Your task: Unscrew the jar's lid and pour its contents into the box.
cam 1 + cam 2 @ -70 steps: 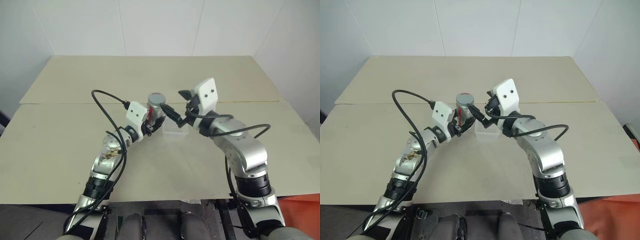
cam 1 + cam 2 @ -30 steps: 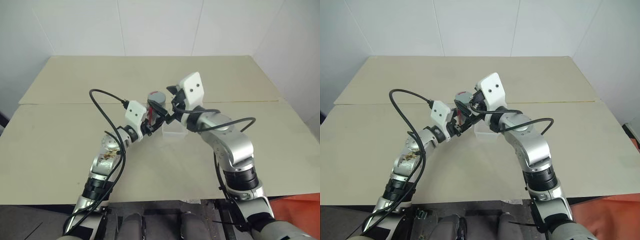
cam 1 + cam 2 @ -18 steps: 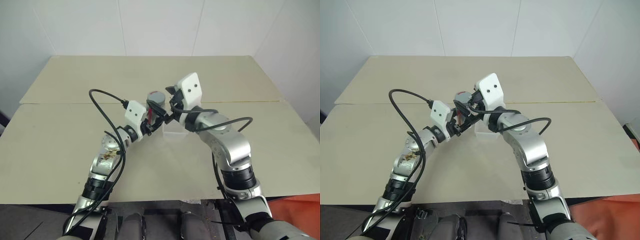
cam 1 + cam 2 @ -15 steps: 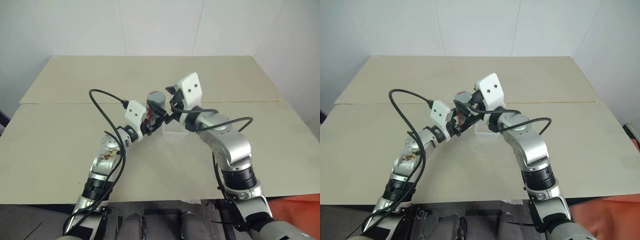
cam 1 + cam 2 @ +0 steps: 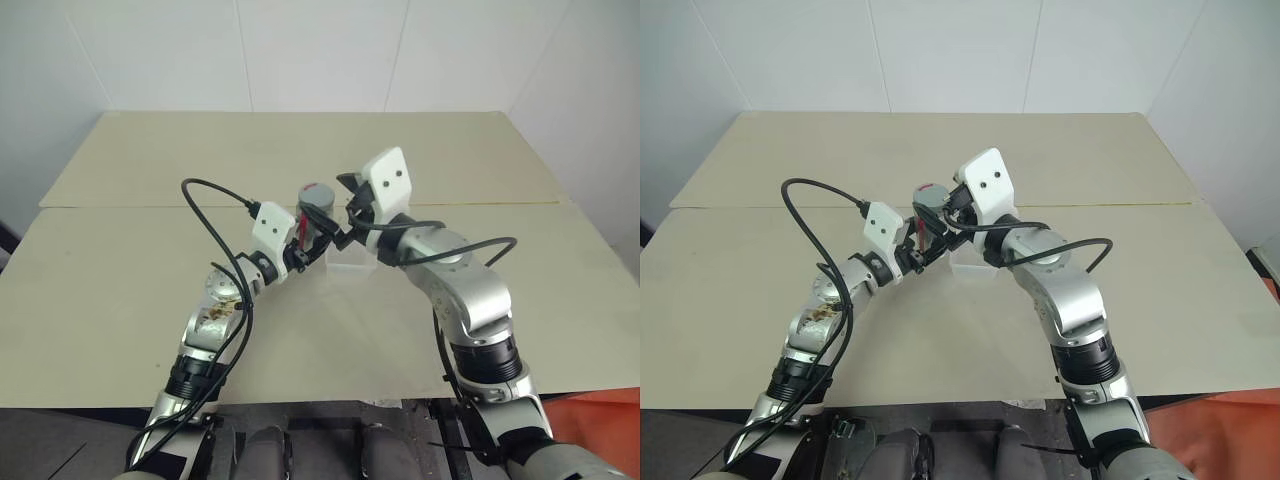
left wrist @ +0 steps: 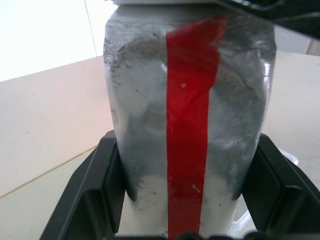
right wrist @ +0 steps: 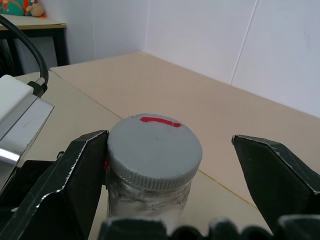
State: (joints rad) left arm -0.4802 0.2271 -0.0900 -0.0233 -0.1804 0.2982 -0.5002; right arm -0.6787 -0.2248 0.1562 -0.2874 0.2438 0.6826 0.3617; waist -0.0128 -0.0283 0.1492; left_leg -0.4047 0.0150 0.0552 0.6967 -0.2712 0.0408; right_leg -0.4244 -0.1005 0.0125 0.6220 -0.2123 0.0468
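Right wrist view: lid [image 7: 154,147] between the right pincer's [image 7: 177,172] fingers (one touching).

The box [image 5: 352,258] sits half hidden (behind the right pincer [image 5: 337,212]).

- jar [image 6: 190,125]: see-through wall, glass or plastic can't tell, inside coated with patchy matt grey dust, slight sheen on the outside; glossy red stripe down the side, looks like tape
- lid [image 7: 154,145]: matt grey plastic, smooth flat top, ribbed edge, short red mark on top
- left gripper [image 5: 312,243] fingers [image 6: 102,190]: black plastic, smooth, semi-matt
- right gripper [image 7: 170,165] fingers [image 7: 272,172]: black, matt, worn pale edges
- box [image 5: 352,262]: clear plastic, glossy
- table [image 5: 120,290]: beige board, matt, smooth, looks like wood or laminate
- arm shells [image 5: 470,300]: silvery metal, satin sheen; white plastic camera housings [image 5: 385,180], smooth
- cables [image 5: 205,215]: black rubbery, smooth
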